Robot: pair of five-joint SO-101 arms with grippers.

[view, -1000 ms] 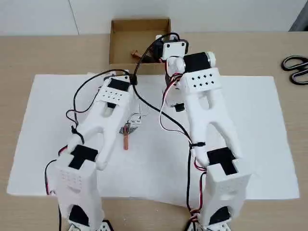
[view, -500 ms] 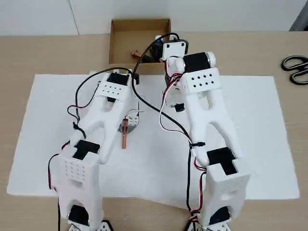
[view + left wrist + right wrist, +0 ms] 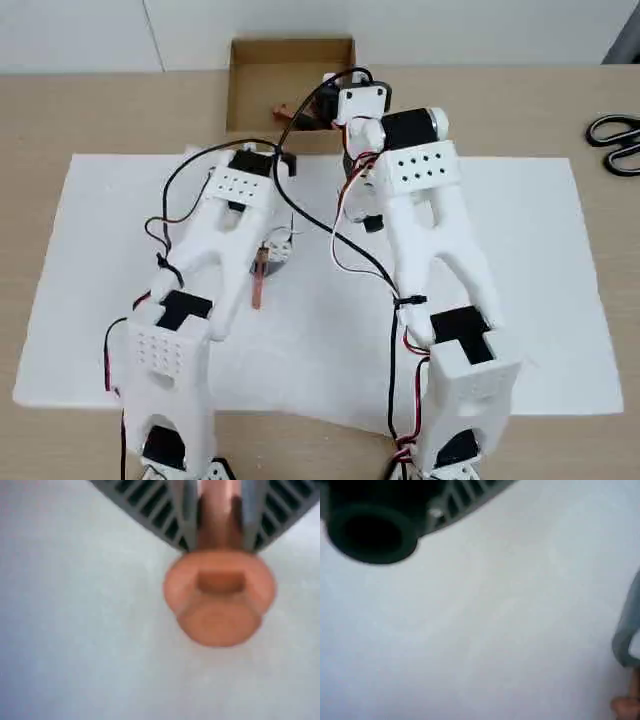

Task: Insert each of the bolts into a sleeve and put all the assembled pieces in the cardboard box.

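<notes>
Your left gripper (image 3: 266, 256) is clamped on the orange bolt (image 3: 219, 597), low over the white sheet (image 3: 520, 260). Your right gripper (image 3: 368, 216) grips the black sleeve (image 3: 370, 535) nearby. The cardboard box (image 3: 290, 55) sits beyond both.

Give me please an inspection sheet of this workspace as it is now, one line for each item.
Surface: wooden table with a white sheet under both arms.
Job's things: bolt in the left gripper; black sleeve in the right gripper; cardboard box at the sheet's far edge holds orange and black pieces.
Clutter: scissors on the table, off the sheet.
Grippers: left shut on the bolt; right shut on the sleeve.
Cables: black and red cables hang between the arms; one passes over the box's near rim.
Surroundings: white wall behind the table.
</notes>
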